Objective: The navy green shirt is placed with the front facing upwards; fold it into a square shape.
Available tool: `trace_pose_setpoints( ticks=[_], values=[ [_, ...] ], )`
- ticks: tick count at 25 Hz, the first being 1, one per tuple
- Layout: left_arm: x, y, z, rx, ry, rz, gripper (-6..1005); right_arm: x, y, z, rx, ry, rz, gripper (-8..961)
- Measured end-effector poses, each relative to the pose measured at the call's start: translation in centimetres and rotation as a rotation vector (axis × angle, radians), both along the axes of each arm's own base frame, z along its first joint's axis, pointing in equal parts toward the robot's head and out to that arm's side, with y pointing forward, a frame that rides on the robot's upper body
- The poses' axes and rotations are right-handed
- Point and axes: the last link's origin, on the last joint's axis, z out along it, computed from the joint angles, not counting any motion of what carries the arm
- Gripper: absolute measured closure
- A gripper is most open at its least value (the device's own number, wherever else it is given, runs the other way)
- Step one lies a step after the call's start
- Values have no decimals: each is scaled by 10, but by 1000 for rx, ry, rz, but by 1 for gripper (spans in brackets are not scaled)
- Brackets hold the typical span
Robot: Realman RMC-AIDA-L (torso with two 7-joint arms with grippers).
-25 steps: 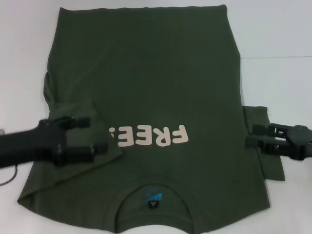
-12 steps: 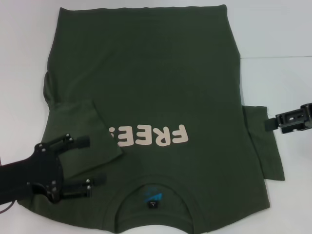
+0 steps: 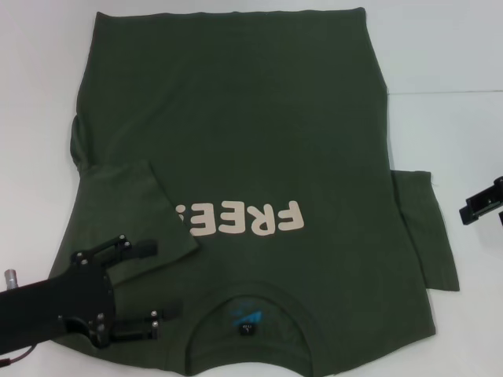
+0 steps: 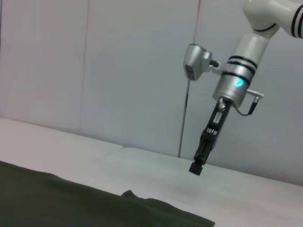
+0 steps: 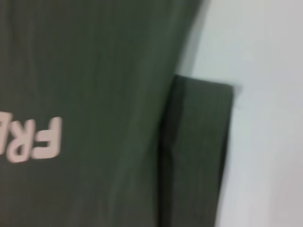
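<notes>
Head view: the navy green shirt (image 3: 236, 181) lies flat on the white table (image 3: 456, 63), left sleeve folded inward. The left gripper (image 3: 153, 287) hovers over it near the collar, fingers spread wide, empty.

Left wrist view: the right gripper (image 4: 198, 165) hangs above the table; can't tell its opening.

Right wrist view: just shirt, lettering and table.
</notes>
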Motion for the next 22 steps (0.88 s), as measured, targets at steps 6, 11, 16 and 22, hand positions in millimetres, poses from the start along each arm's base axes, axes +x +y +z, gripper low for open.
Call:
trace_pose_setpoints(
  ticks=[6,11,16,22],
  values=[
    [0,-1,-2,0,-4,-5,53,11,1,-18,-2,2,-44,176],
    [1,0,-5,-4,-10,-6,53,18,2,-29,-5,15,-64,177],
    [1,1,-6,-4,-7,-4,53,22,4,-34,14,18,-71,176],
    [2,3,-8,-9,-17,-4,53,20,7,-42,23,51,-66,177]
  ],
)
